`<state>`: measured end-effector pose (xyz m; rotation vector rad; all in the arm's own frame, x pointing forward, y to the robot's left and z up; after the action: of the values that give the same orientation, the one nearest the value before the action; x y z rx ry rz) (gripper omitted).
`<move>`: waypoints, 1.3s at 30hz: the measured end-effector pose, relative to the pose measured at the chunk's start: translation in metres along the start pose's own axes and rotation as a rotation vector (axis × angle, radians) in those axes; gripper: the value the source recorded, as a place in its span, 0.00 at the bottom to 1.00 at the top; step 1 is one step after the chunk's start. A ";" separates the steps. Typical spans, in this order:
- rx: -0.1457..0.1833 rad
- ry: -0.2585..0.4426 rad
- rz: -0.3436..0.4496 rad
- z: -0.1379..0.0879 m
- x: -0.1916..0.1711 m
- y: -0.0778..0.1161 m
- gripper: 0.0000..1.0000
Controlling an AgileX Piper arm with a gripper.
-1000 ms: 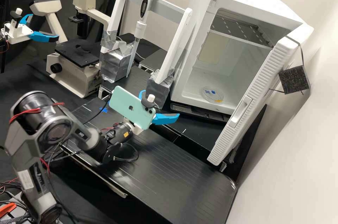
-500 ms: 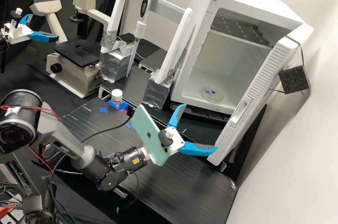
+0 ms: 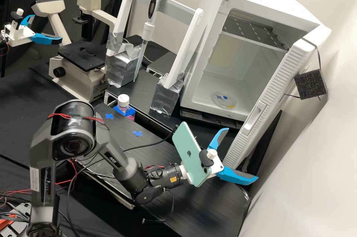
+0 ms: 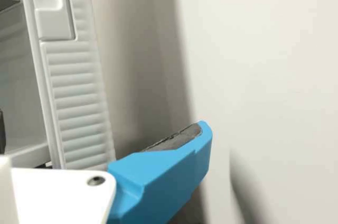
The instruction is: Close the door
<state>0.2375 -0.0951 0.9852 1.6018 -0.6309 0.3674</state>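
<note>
White door (image 3: 274, 88) hangs wide open off cabinet (image 3: 212, 41). My pincer (image 3: 241, 154) spread wide, holding nothing, by door's lower free end; can't tell if touching. 1 finger (image 4: 169, 176) reaches toward wall (image 4: 274, 65). My read: approach mostly done, closing at 0%. Left: hook behind door edge, sweep inward, press flush, back off.

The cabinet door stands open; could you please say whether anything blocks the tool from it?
Nothing visible stands between the tool and the cabinet door: they are close together at the door's lower end. The petri dish lies inside, off that route.
</note>
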 end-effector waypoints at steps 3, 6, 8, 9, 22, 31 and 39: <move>0.010 0.015 -0.019 0.001 0.006 -0.002 1.00; 0.046 0.050 -0.070 -0.001 0.012 -0.006 1.00; 0.063 0.069 -0.100 -0.002 0.015 -0.009 1.00; 0.071 0.076 -0.115 -0.002 0.015 -0.010 1.00; 0.156 0.101 -0.196 -0.015 0.003 -0.011 1.00; 0.142 0.178 -0.353 -0.055 -0.017 -0.039 1.00; 0.127 0.326 -0.510 -0.083 -0.026 -0.067 1.00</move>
<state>0.2666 -0.0059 0.9278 1.7082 0.0571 0.2803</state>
